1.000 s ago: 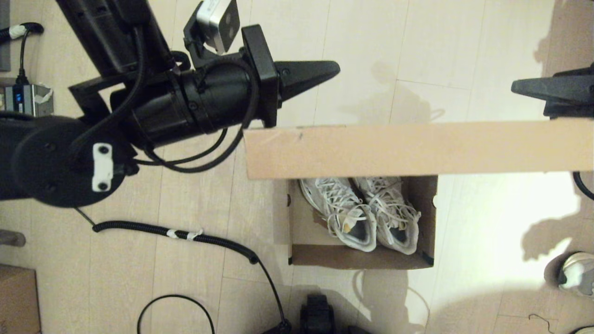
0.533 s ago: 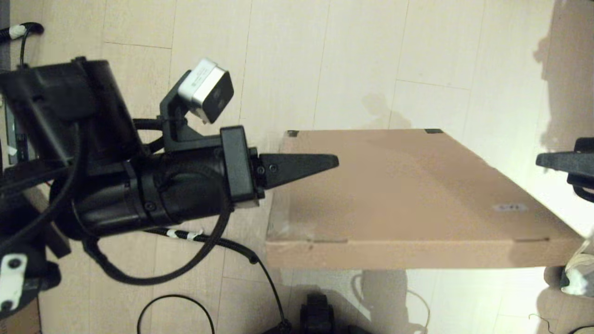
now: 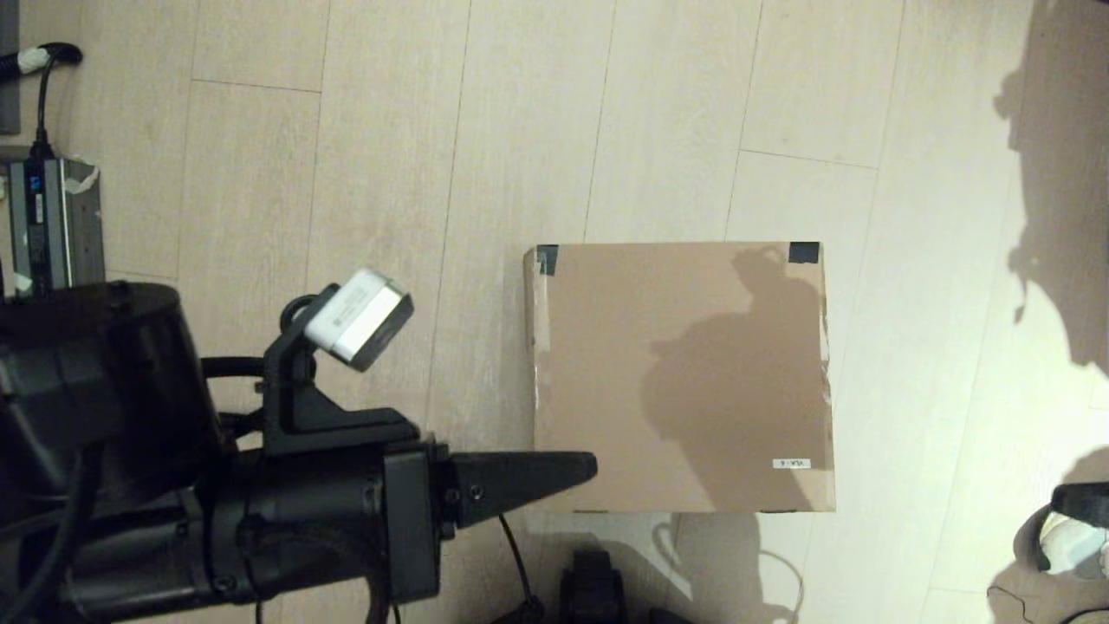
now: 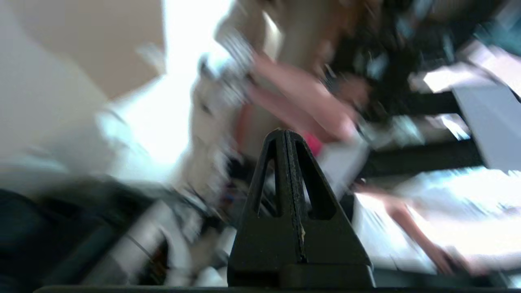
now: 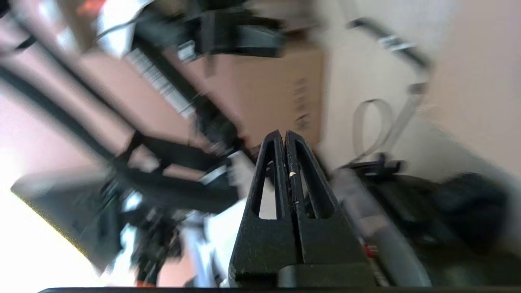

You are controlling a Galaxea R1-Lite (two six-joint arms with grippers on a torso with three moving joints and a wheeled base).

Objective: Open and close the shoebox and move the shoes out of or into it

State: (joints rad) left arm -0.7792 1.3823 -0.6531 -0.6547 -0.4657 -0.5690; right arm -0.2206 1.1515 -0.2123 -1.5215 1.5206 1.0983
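The shoebox (image 3: 680, 373) lies on the wooden floor with its brown lid flat and closed. Black tape (image 3: 547, 257) marks the far corners, and a small white label (image 3: 791, 464) sits near the front right. The shoes are hidden inside it. My left gripper (image 3: 591, 468) is shut and empty, with its tip at the box's near left corner; in the left wrist view it (image 4: 285, 132) has its jaws pressed together. My right gripper (image 3: 1059, 501) shows only at the right edge, well clear of the box; in the right wrist view it (image 5: 283, 133) is shut with nothing in it.
A lone white-grey shoe (image 3: 1070, 542) lies at the right edge under my right gripper. A grey power unit (image 3: 52, 221) with a cable stands at the far left. A black part of my base (image 3: 593, 589) sits just in front of the box.
The lid has swung down from upright to flat and now covers the shoes. Both grippers have moved towards the near side, the left to the box's front left corner.
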